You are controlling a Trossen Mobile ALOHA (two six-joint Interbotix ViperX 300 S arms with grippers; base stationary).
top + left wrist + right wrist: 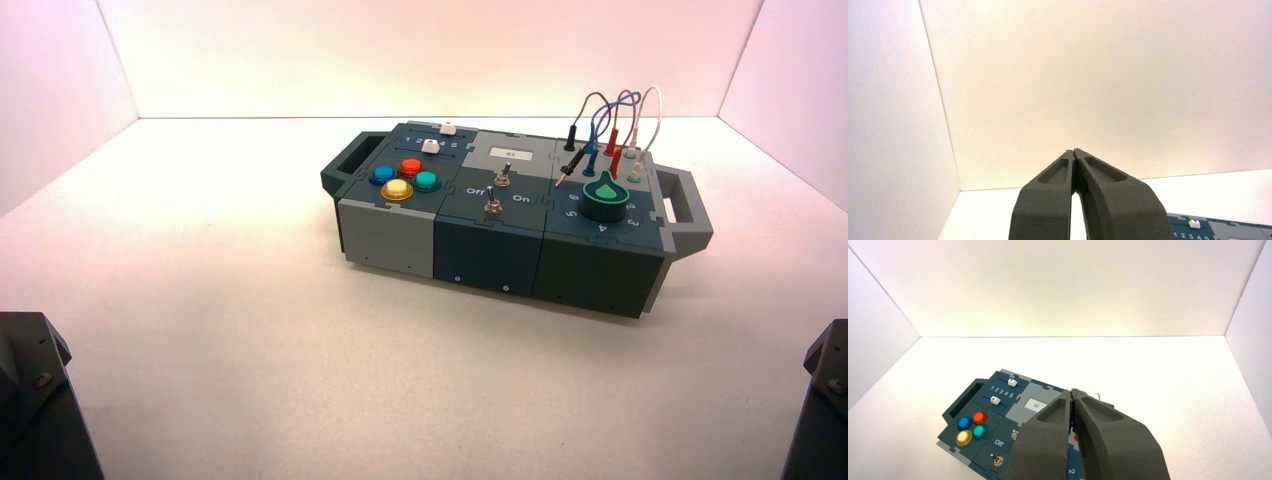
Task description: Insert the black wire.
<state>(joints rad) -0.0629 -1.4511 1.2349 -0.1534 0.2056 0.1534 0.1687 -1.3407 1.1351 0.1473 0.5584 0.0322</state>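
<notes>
A: White walls closed in a pale counter, and from the high view the box stood a little turned, well apart from both arms, which showed only as dark corners at the near edge.

B: Where was the black wire?

A: At the box's right end, behind the green knob. One black plug stood in a socket; the other plug lay loose and slanted beside the knob, its silver pin bare.

B: And the left wrist view?

A: The left gripper pointed at the wall, its fingers pressed together, holding nothing. Only a corner of the box was visible.

B: The right wrist view?

A: The right gripper was also closed and empty, short of the box, far from the wires.

B: So which step was it?

A: I judged that nothing was begun yet. The next move called for the nearer right arm to open, reach the loose plug, grip it and bring the pin over the free socket.
</notes>
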